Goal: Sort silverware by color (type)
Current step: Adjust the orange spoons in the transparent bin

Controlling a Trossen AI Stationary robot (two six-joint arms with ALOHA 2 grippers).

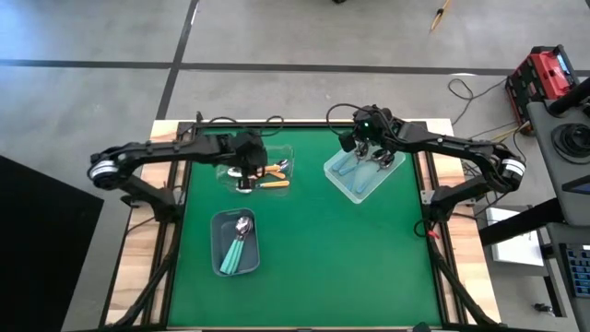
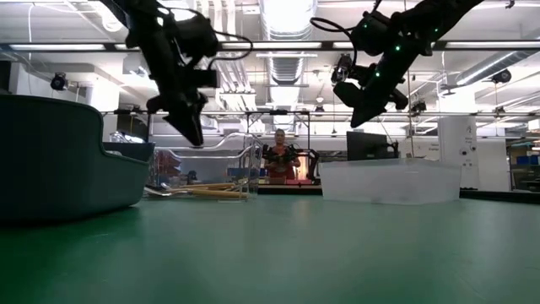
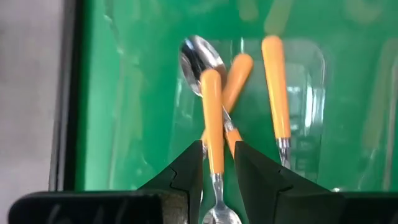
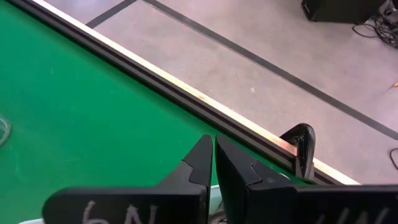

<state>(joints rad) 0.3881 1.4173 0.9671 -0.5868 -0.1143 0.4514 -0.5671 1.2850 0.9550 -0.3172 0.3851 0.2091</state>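
Over the clear bin (image 1: 261, 159), left gripper (image 3: 217, 163) fingers part open, empty (grouping oranges); right gripper (image 4: 213, 163) shut, empty.

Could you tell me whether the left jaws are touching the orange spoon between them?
Not touching. The left wrist view shows the left gripper part open above the orange spoon, neither jaw pressed against its handle.

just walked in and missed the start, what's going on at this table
Two robot arms are sorting coloured spoons into bins. The left tool is part open and empty over the clear bin where orange spoons lie. The right tool is shut and empty, hovering above the other clear bin holding blue-handled spoons. The teal spoons already sit in the grey bin nearer the front of the green table.
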